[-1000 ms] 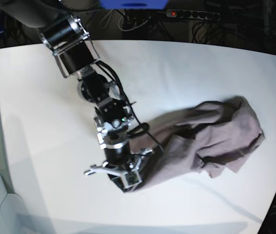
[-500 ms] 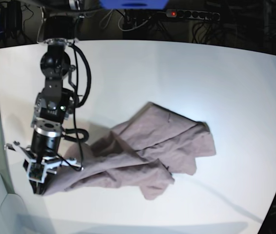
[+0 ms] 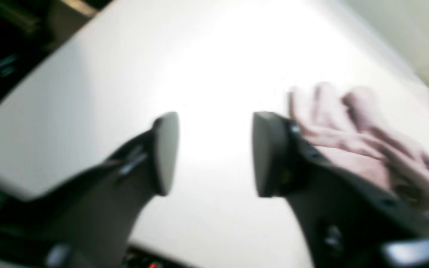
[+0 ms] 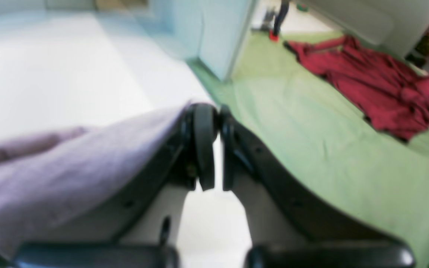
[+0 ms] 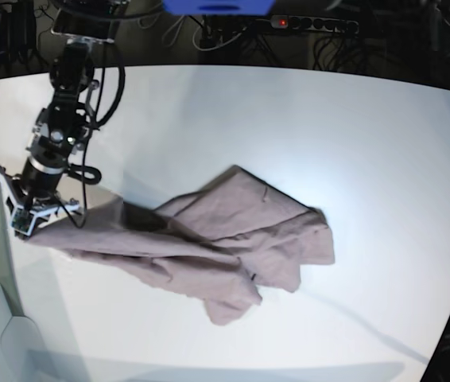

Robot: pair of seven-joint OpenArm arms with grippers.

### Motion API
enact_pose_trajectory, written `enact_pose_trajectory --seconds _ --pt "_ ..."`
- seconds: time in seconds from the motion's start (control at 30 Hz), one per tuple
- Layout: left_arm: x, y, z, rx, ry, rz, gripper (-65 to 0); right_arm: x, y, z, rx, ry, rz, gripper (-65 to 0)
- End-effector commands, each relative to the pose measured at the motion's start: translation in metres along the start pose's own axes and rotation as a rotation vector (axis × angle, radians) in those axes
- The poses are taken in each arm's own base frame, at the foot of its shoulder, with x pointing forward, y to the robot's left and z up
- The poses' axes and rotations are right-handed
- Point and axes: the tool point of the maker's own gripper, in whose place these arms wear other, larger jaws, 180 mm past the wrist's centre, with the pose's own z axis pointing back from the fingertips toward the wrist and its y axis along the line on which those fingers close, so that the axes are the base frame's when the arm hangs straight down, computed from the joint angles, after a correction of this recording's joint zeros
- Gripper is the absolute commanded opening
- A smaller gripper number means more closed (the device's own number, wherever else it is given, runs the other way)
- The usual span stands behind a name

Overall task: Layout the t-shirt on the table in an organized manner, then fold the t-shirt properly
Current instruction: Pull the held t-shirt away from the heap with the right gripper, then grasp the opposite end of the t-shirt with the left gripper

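i see the t-shirt (image 5: pixel 209 247) bunched mid-table (image 5: pixel 304 111), one end pinched in my clamped right gripper (image 5: pixel 28 221) at the table's edge, my left gripper (image 3: pixel 214 152) spread and empty off at the other side, so flattening and folding remain.

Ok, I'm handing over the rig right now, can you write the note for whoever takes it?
Right gripper: jaws shut on an edge of the t-shirt, at the table's edge on the base view's left.
Left gripper: jaws open, empty, off at the other side, clear of the cloth.
T-shirt: bunched and wrinkled mid-table, one end pulled taut toward the right gripper.
Done: nothing laid flat.
Left: spread it out, then fold.
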Motion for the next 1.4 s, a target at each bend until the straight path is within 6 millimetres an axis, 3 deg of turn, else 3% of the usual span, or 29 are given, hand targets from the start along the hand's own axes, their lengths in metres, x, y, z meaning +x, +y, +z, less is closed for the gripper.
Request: enact_pose_trajectory --seconds 0.0,0.1,0.3,0.47,0.63,0.87,1.13,1.2,1.37 --pt "0.014 -0.014 -0.005 -0.048 -0.036 -0.017 -27.4 0.014 -0.006 0.0 -0.017 -0.048 0.001 -60.0" --pt "0.019 -0.046 -0.028 -0.116 -0.02 -0.079 -22.7 0.0 -0.008 0.006 -0.014 0.0 0.017 -52.3" --pt "0.01 -0.09 -0.095 -0.138 0.06 -0.209 -22.8 -0.012 -0.018 0.022 -0.015 0.025 0.043 -43.4" --pt "-0.022 -0.112 -0.156 -0.184 0.14 -0.228 -22.8 -0.014 -0.024 0.033 -0.014 0.027 0.054 -43.1" --pt "-0.062 -0.123 -0.198 -0.214 0.226 -0.203 -22.9 -0.014 -0.025 0.034 -0.016 0.028 0.055 -43.1" --pt "-0.099 -0.136 -0.229 -0.239 0.285 -0.165 -23.0 -0.019 -0.027 0.037 -0.013 0.04 0.068 -43.1" --pt "-0.125 -0.152 -0.237 -0.266 0.317 -0.138 -23.1 -0.009 -0.023 0.031 -0.013 0.015 0.052 -43.1" --pt "-0.13 -0.152 -0.238 -0.264 0.324 -0.129 -26.8 -0.008 -0.024 0.03 -0.014 0.012 0.052 -43.1" --pt "-0.145 -0.152 -0.242 -0.256 0.36 -0.094 -56.7 -0.006 -0.025 0.028 -0.013 0.005 0.063 -43.1"
